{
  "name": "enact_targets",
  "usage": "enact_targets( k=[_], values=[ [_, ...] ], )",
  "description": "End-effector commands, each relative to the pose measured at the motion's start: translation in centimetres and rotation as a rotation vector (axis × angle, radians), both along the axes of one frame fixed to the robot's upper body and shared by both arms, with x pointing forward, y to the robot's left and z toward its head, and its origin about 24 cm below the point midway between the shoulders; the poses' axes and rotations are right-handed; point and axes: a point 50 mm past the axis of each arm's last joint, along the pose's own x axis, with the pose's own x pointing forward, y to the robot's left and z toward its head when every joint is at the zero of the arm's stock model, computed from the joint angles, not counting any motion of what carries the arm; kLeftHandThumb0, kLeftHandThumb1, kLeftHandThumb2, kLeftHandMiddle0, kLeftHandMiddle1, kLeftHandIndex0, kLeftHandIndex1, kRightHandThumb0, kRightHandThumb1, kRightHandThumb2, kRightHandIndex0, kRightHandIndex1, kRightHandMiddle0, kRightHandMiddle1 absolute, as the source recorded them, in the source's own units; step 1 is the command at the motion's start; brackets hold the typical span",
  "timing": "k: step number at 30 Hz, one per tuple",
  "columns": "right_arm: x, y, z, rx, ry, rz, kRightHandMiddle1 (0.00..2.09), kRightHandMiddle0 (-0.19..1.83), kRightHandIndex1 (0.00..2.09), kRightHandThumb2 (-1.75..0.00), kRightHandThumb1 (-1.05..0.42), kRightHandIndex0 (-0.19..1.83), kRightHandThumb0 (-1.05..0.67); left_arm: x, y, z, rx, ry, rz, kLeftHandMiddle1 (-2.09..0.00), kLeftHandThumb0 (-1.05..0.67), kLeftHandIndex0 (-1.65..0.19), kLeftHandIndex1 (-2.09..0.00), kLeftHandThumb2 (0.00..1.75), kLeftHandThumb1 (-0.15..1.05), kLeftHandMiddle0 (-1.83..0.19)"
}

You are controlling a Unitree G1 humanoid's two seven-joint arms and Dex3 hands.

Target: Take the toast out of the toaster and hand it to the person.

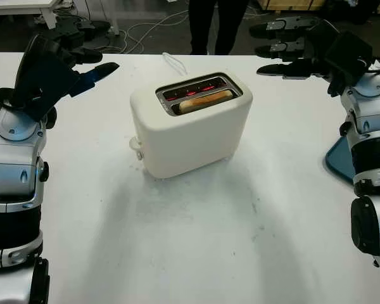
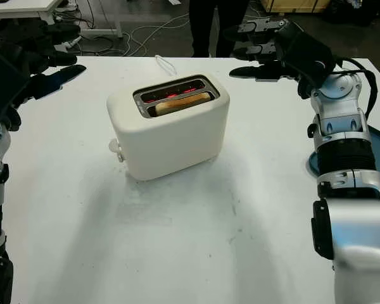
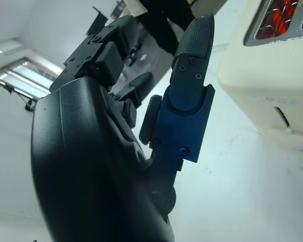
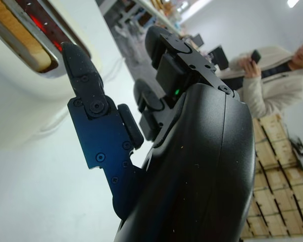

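A cream toaster [image 1: 190,130] stands mid-table with its slots glowing red. One slice of toast [image 1: 204,100] sits low in the nearer slot, its top edge showing. My left hand [image 1: 82,60] is raised at the table's far left, open, well clear of the toaster. My right hand [image 1: 285,50] is raised at the far right, open, level with the toaster's top but apart from it. The toaster's side [image 3: 272,75] shows past my left hand's fingers [image 3: 192,55], and the toast [image 4: 15,35] shows beyond the right hand's fingers [image 4: 83,75]. A person [image 1: 215,25] in dark trousers stands behind the table's far edge.
The white table [image 1: 196,240] spreads wide in front of the toaster. A blue tray [image 1: 340,158] lies at the right edge beside my right arm. The toaster's white cord [image 1: 173,62] runs toward the far edge. Cables lie on the floor beyond.
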Motion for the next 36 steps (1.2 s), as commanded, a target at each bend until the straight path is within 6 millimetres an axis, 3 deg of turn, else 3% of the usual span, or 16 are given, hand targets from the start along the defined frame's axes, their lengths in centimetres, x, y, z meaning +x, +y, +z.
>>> enact_targets(
  k=[1, 36],
  values=[
    [0.06, 0.09, 0.08, 0.025, 0.006, 0.007, 0.01, 0.69, 0.11, 0.00, -0.71, 0.64, -0.51, -0.15, -0.06, 0.23, 0.000, -0.008, -0.002, -0.84, -0.61, -0.51, -0.27, 0.01, 0.92, -0.28],
    [0.06, 0.09, -0.15, 0.020, 0.031, 0.003, 0.00, 0.66, 0.14, 0.00, -0.73, 0.60, -0.54, -0.24, -0.03, 0.00, -0.004, -0.006, 0.001, -0.83, -0.58, -0.52, -0.23, 0.02, 0.92, -0.29]
  ],
)
